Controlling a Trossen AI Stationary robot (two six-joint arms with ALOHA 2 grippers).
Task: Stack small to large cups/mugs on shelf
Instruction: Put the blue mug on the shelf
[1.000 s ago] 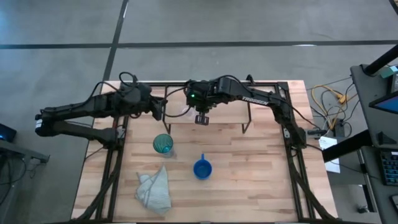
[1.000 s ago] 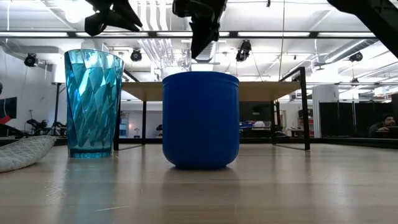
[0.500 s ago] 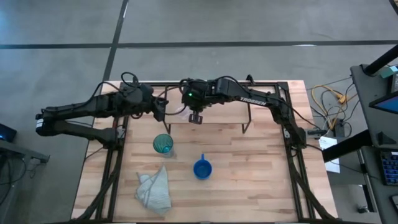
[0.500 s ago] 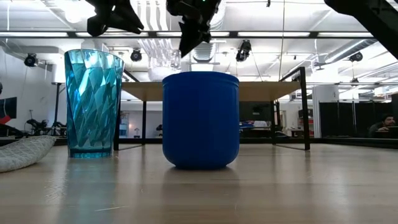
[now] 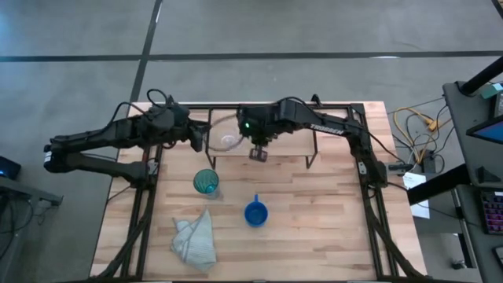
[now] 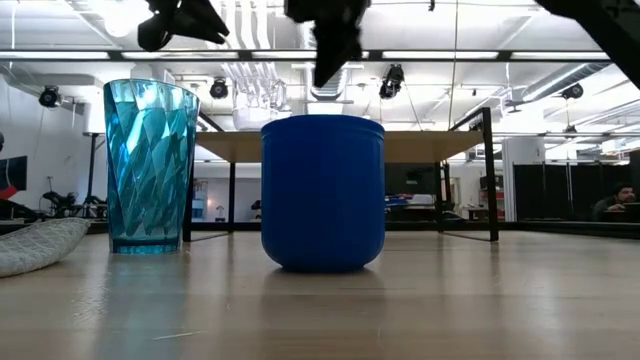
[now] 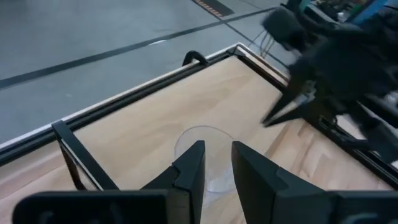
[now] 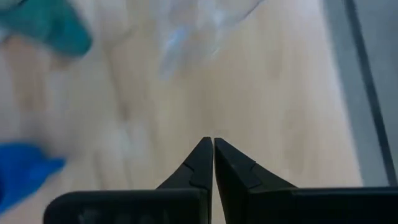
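Glass cup (image 5: 229, 141) sits on shelf (image 5: 233, 134), left part. Right gripper (image 5: 258, 154) above shelf's near edge, fingers pressed together, empty. Left gripper (image 5: 201, 138) narrowly parted beside cup. Tumbler (image 5: 206, 182) & blue mug (image 5: 254, 212) on table (image 5: 314, 228), near.

Bright even light from ceiling lamps (image 6: 130, 20), soft short shadows under the mug (image 6: 322, 192) and tumbler (image 6: 150, 166), white glare on the lamps, right wrist view badly smeared by blur, left wrist view blurred at the far arm (image 7: 336, 68).
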